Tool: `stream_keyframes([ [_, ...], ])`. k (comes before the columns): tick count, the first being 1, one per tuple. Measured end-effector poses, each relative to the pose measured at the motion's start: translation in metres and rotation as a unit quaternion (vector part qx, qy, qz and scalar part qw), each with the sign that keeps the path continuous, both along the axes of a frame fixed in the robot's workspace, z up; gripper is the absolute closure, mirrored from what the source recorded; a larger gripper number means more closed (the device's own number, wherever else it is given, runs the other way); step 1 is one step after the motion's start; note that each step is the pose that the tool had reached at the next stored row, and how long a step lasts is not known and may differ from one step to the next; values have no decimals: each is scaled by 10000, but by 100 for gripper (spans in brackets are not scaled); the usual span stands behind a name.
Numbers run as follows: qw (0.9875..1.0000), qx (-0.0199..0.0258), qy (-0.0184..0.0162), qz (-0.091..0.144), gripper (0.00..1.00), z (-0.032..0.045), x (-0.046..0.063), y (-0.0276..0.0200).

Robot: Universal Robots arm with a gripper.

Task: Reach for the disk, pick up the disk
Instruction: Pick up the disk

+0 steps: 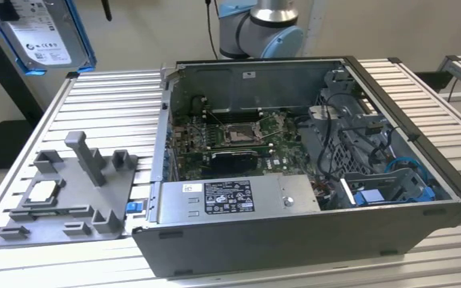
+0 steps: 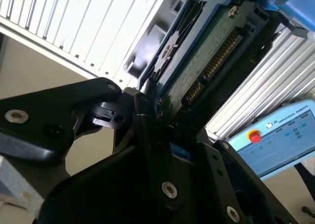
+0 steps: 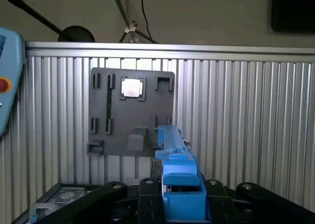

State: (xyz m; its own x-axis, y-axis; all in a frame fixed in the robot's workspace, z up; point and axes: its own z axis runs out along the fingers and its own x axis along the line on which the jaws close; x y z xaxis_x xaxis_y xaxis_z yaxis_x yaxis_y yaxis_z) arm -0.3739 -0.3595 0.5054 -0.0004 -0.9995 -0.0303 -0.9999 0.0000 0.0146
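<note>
I saw my gripper [image 2: 150, 98] clamped on the disk [image 1: 45, 31], already lifted clear, at ten o'clock from the computer case [image 1: 295, 240].

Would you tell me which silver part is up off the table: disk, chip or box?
The blue-framed disk, clamped in the gripper; the chip lies in the grey tray, the box sits inside the computer case.

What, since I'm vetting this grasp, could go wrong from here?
1. The gripper pinches the disk near one end, so it might pivot or slip.
2. The disk hangs above the slatted table and the grey fixture plate; a drop could damage it.
</note>
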Motion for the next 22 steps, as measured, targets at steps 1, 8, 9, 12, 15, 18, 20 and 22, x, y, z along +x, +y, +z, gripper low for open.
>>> stream_keyframes([
  [1, 10000, 0, 0, 0, 100, 0, 26, 0],
  [8, 10000, 0, 1, 0, 100, 0, 219, 0],
  [9, 10000, 0, 0, 0, 100, 0, 247, 0],
  [12, 10000, 0, 1, 0, 100, 0, 333, 0],
  [15, 10000, 0, 1, 0, 100, 0, 425, 0],
  [18, 10000, 0, 1, 0, 100, 0, 518, 0],
  [20, 10000, 0, 0, 0, 100, -1, 582, 0],
  [22, 10000, 0, 1, 0, 100, 0, 642, 0],
])
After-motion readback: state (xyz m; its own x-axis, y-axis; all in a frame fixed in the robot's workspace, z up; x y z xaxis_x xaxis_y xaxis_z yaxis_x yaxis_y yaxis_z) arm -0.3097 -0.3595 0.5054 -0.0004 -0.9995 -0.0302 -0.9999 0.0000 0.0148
